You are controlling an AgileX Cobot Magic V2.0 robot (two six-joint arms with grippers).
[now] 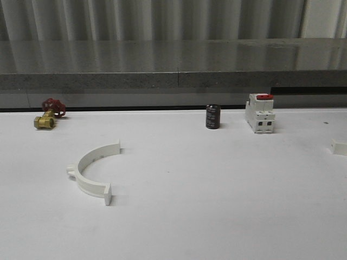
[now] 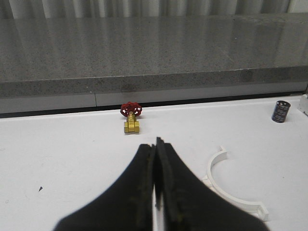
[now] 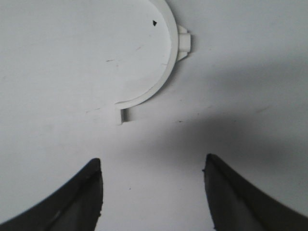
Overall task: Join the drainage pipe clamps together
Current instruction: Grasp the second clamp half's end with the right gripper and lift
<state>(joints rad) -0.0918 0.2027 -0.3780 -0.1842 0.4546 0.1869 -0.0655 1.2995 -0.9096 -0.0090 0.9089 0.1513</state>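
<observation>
One white half-ring drainage pipe clamp [image 1: 89,170] lies flat on the white table at the left, its open side facing right. In the left wrist view this clamp [image 2: 226,185] lies just beside my left gripper [image 2: 155,144], which is shut with nothing between its black fingers. A second white half-ring clamp [image 3: 173,53] with an outer lug lies on the table ahead of my right gripper [image 3: 153,166]. That gripper is open and hovers above the table, a short gap away from the clamp's end tab.
A brass valve with a red handle [image 1: 49,114] sits at the back left. A dark cylinder [image 1: 212,116] and a white block with a red top [image 1: 259,112] stand at the back. A small white piece [image 1: 340,147] shows at the right edge.
</observation>
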